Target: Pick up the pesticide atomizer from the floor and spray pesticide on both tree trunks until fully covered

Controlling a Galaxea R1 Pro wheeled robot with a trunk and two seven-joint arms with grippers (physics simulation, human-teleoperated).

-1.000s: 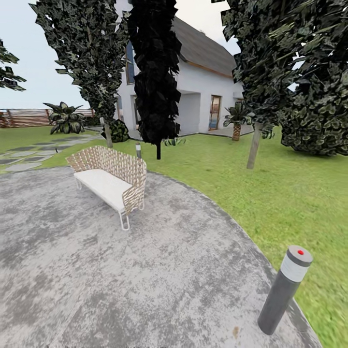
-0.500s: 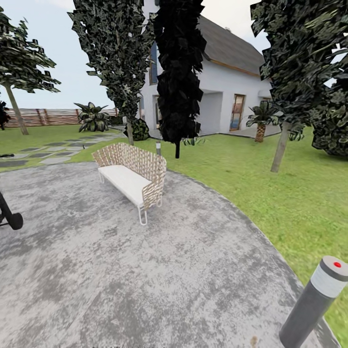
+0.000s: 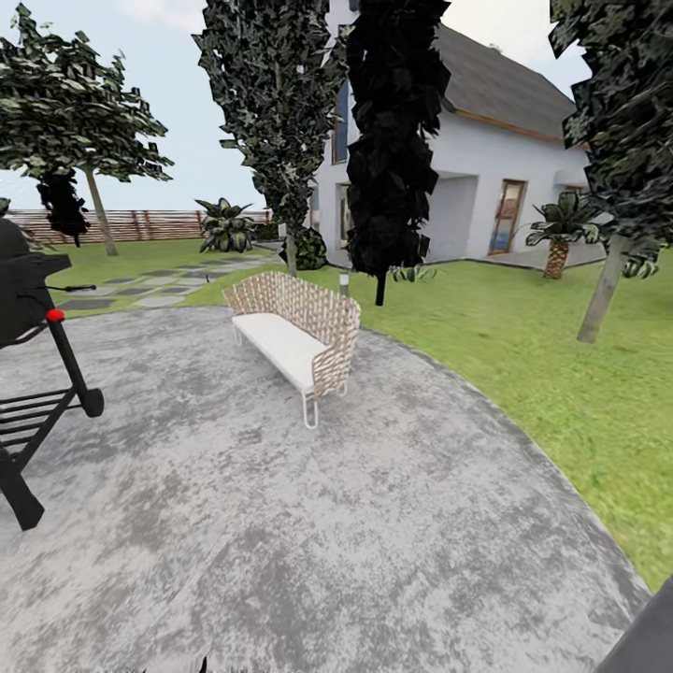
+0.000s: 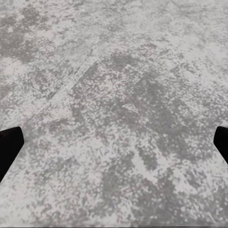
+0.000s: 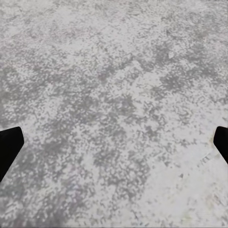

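Under my left claw [image 4: 114, 145] and my right claw [image 5: 114, 142] lies nothing but mottled grey paving [image 3: 374, 523]; both are spread wide, fingertips at the far edges of each wrist view, and both are empty.

My view has swung left over the last second. The bollard [image 3: 645, 636] that stood ahead on my right is now a dark sliver at the corner, the sofa [image 3: 297, 335] has slid rightward, and a black grill [image 3: 33, 374] on a wheeled frame has come in on my left. None of these moved; I turned.

Beyond the paving, the lawn [image 3: 561, 374] runs to the house [image 3: 486, 168]. One thick pale trunk [image 3: 601, 294] stands far ahead on my right, another trunk [image 3: 100, 224] far ahead on my left near the fence [image 3: 150, 224]. The black-leaved thin tree [image 3: 393, 140] behind the sofa is not my target.

I cannot see the atomizer on any floor in sight, so I judge I am searching and should keep turning before heading to either tree.
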